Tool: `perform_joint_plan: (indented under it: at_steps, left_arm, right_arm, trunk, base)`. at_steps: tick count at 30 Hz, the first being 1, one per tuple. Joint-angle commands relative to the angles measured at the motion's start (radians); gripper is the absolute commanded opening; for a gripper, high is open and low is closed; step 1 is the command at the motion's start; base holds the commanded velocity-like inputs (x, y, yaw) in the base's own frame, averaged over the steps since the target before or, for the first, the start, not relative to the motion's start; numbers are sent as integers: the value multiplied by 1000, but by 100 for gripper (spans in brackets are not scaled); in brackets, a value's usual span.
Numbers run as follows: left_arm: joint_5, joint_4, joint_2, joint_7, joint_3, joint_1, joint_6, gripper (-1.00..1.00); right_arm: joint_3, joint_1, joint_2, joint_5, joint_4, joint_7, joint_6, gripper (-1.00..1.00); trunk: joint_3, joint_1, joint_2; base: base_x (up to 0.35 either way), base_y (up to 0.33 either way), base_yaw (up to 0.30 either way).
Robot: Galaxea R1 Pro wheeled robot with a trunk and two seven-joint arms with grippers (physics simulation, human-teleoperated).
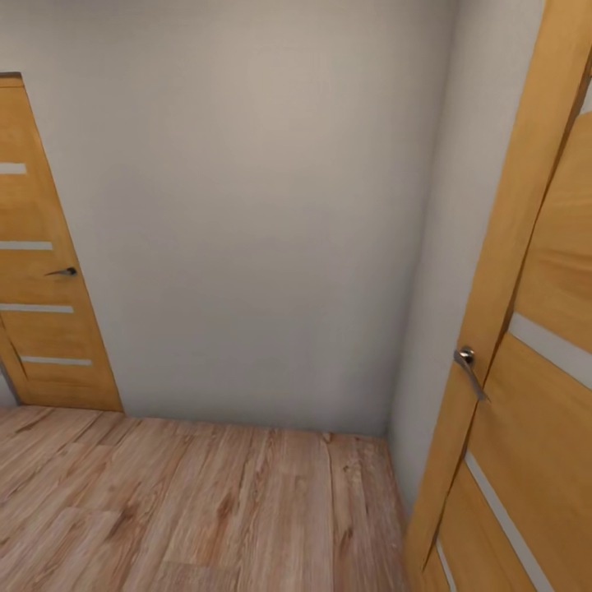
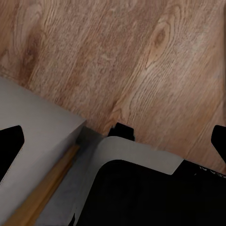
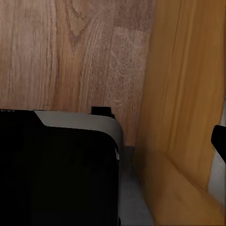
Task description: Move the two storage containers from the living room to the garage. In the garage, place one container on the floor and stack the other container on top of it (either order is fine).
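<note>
Storage containers: place cannot be told from these pictures.

Head view
- Wall (image 1: pixel 247 205): plain grey-white, meeting the far edge of the floor.
- Plank floor (image 1: pixel 189 501): light wood, boards running away towards the wall.
- Left door (image 1: pixel 41 312): honey-coloured wood with pale horizontal strips, standing at the floor's far left corner; lever handle (image 1: pixel 62 271) on the side next to the wall.
- Right door (image 1: pixel 534 370): same wood and strips, close by along the floor's right edge, tilted across the picture; metal handle (image 1: pixel 469 366) on its far edge.

Left wrist view
- Left gripper (image 2: pixel 117 146): fingers (image 2: pixel 10 146) dark, one at each side of the picture, set wide apart with nothing held between them.
- Robot base (image 2: pixel 155 193): black body with a grey rim, beneath the gripper.
- Grey block (image 2: pixel 37 127): flat pale surface beside the base, with a wood-coloured strip (image 2: pixel 42 193) along its edge.
- Floor: brown grained planks beyond the base.

Right wrist view
- Right gripper (image 3: pixel 113 143): one dark finger (image 3: pixel 219 141) at the picture's side, the other lost against the black body; apart or together cannot be told.
- Black body with grey rim (image 3: pixel 52 174): under the gripper.
- Door panel (image 3: pixel 188 94): honey-coloured wood, just beside the base, standing on the planks.
</note>
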Motion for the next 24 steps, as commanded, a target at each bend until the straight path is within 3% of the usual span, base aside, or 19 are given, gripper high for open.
perform_joint_plan:
  at_steps: [1, 24]
  left_arm:
    - [2, 1, 0, 1, 3, -1, -3, 100]
    - [2, 1, 0, 1, 4, -1, -2, 100]
  right_arm:
    - [9, -1, 0, -10, 3, 0, -6, 100]
    - [10, -1, -1, -9, 3, 0, -6, 100]
  trunk:
    - [-1, 1, -1]
    - [-1, 1, -1]
  base:
    - [321, 0, 0]
    - [321, 0, 0]
